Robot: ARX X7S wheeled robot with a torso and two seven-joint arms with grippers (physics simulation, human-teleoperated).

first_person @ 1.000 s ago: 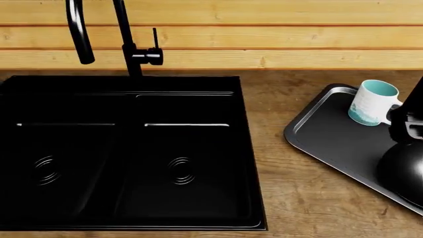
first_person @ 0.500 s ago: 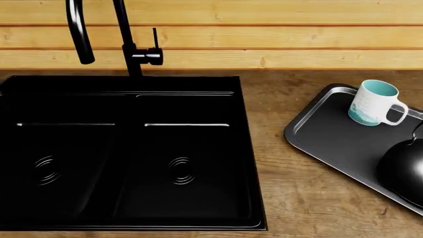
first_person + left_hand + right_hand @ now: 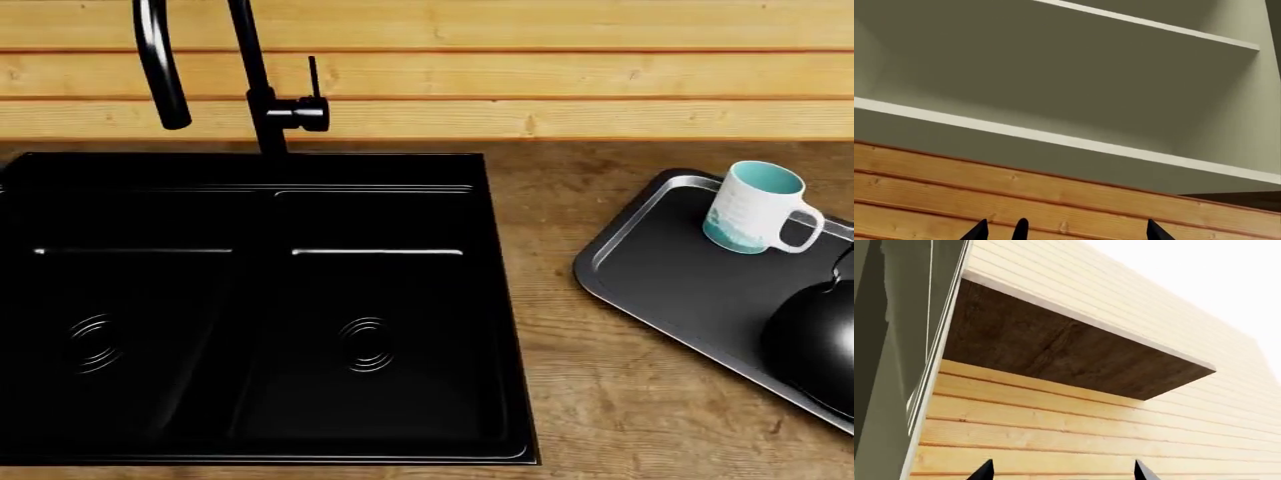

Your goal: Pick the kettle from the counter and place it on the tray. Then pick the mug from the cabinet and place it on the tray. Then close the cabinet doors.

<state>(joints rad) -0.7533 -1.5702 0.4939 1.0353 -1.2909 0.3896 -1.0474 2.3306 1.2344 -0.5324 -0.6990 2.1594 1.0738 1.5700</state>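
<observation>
Now cabinet stood open above both arms, shelves bare. Tray on counter carried kettle and mug. Left claw faced shelves squarely, tips apart; right claw likewise spread, door edge beside it.

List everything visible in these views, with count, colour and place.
Sink: one, black, double basin, set in the counter at left.
Tap: one, black, behind the sink.
Counter: one, brown wood.
Tray: one, dark grey, silvery rim, on the counter at right.
Mug: one, white and teal, upright on the tray.
Kettle: one, black, on the tray, partly cut off.
Wall planks: pale wood.
Cabinet shelves: two, pale, empty, doors open.
Left gripper: black tips, open, empty.
Right gripper: black tips, open, empty.
</observation>
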